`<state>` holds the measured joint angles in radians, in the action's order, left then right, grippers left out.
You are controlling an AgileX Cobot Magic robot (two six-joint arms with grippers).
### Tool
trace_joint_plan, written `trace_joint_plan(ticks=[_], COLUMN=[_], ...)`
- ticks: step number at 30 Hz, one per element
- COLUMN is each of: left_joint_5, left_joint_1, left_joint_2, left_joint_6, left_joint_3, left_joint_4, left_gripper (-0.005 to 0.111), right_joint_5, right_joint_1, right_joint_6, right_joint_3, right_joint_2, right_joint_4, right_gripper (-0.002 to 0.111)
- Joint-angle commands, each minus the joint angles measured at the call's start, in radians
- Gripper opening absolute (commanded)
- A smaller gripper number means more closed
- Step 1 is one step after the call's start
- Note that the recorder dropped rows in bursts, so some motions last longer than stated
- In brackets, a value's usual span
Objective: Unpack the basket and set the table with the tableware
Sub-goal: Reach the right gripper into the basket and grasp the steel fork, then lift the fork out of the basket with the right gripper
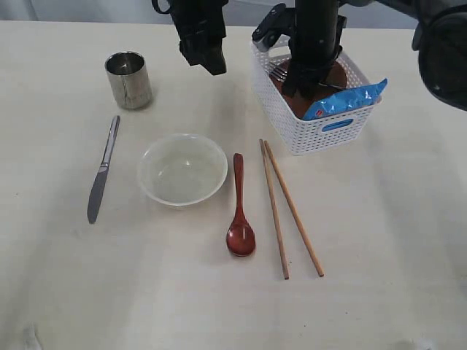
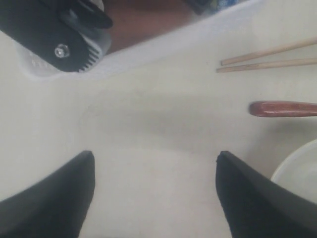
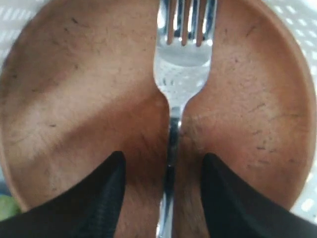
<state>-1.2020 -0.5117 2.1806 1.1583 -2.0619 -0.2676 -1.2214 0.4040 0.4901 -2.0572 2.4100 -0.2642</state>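
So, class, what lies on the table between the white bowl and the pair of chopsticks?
The reddish-brown wooden spoon lies between the white bowl and the chopsticks, touching neither. The exterior view shows this.

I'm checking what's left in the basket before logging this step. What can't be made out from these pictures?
Plate: exterior view, mostly hidden by the right arm and blue packet.
Fork: exterior view, mostly behind that arm; right wrist view's edge cuts off the handle end.
Spoon: left wrist view's edge cuts off its bowl end.
Beneath the plate: hidden everywhere.
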Motion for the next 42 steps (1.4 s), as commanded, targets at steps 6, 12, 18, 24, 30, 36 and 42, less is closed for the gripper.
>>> trace_joint_plan(ticks=[6,12,18,24,30,36,42], left_joint_5=[0.007,0.016,0.021,0.021,0.021,0.021,0.021], left_joint_1=[0.001,0.001,0.001,0.001,0.001,0.001,0.001], left_joint_2=[-0.012,-0.012,-0.012,-0.012,-0.012,-0.012,-0.012], left_joint_6=[-0.007,-0.007,-0.007,-0.007,-0.010,-0.018,-0.023], left_joint_3=[-0.005,-0.005,-0.005,-0.005,-0.005,-0.005,-0.005], left_joint_4=[0.000,-0.001,-0.001,-0.001,-0.004,-0.004,-0.008], left_gripper=[0.065,0.065,0.065,0.065,0.065,0.065,0.065], right_joint_5=[0.000,0.000,0.000,0.000,0.000,0.000,0.000], right_joint_1=[-0.007,-0.005,-0.005,-0.005,-0.005,-0.005,-0.005], right_joint_6=[-0.020,-0.020,-0.020,-0.028,-0.028,-0.028,-0.026], right_joint_3=[0.001,-0.001,-0.001,-0.001,-0.001,-0.001,-0.001], right_joint_2=[0.014,0.006,-0.053,-0.112,-0.157,-0.174,-0.174], right_joint_4=[-0.024,-0.024,-0.024,-0.024,-0.024,-0.021,-0.001], right_gripper=[0.000,0.000,0.000,0.000,0.000,0.000,0.000])
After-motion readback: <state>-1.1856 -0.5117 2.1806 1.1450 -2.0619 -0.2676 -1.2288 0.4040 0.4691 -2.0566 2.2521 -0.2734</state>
